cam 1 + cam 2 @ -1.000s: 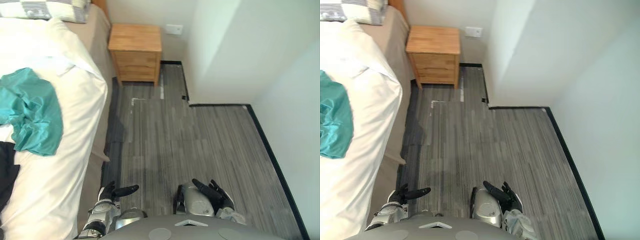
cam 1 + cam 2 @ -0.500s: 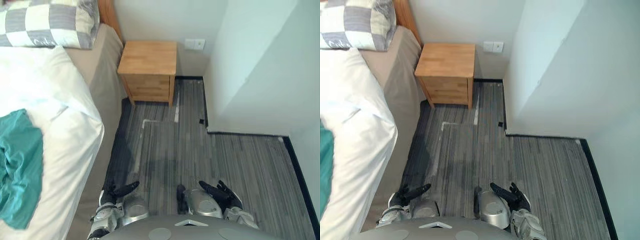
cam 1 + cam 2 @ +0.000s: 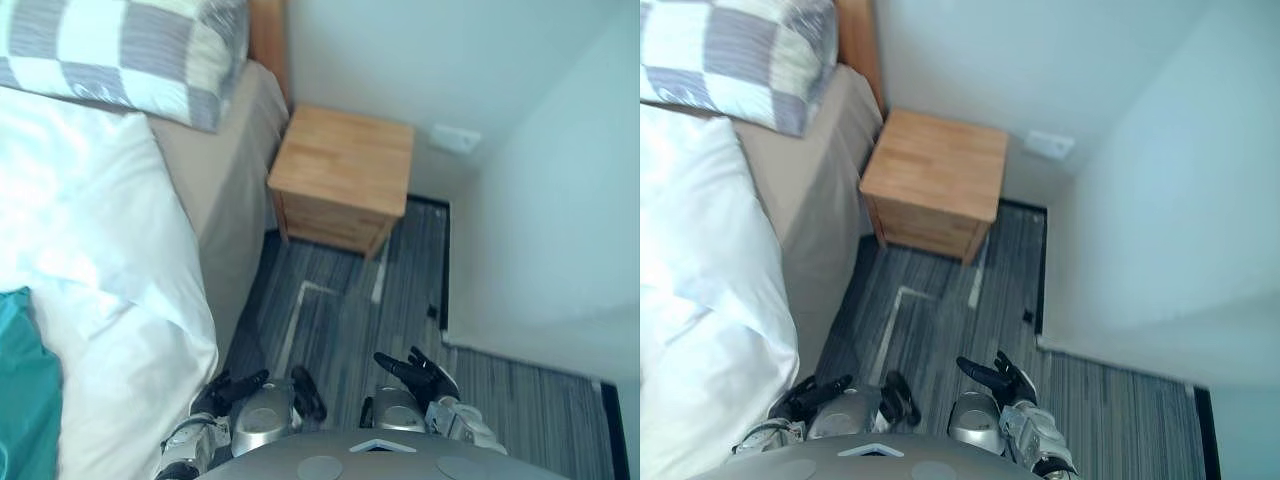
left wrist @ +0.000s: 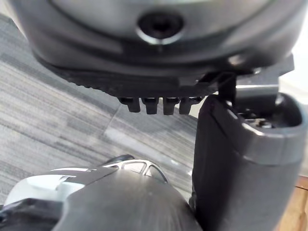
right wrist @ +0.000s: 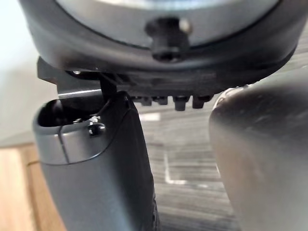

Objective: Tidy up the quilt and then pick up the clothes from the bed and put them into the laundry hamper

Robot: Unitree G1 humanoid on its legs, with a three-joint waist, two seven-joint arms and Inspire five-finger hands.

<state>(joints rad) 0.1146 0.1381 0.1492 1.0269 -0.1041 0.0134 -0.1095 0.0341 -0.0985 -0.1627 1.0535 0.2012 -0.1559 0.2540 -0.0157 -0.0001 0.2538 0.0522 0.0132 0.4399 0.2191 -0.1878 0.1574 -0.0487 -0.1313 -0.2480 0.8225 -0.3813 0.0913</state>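
Your left hand (image 3: 228, 390) and right hand (image 3: 420, 374) hang at the bottom of the frame, fingers loosely straight, holding nothing. The white cloth quilt (image 3: 90, 260) fills the left side, its draped edge near your left hand. It should be soft and light, so pinch a fold there. The limp teal garment (image 3: 22, 400) lies on it at lower left, well apart from your right hand. Gather it by a bunched crease.

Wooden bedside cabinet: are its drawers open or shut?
Shut: the light wooden bedside cabinet shows drawer fronts flush with its frame, nothing pulled out.
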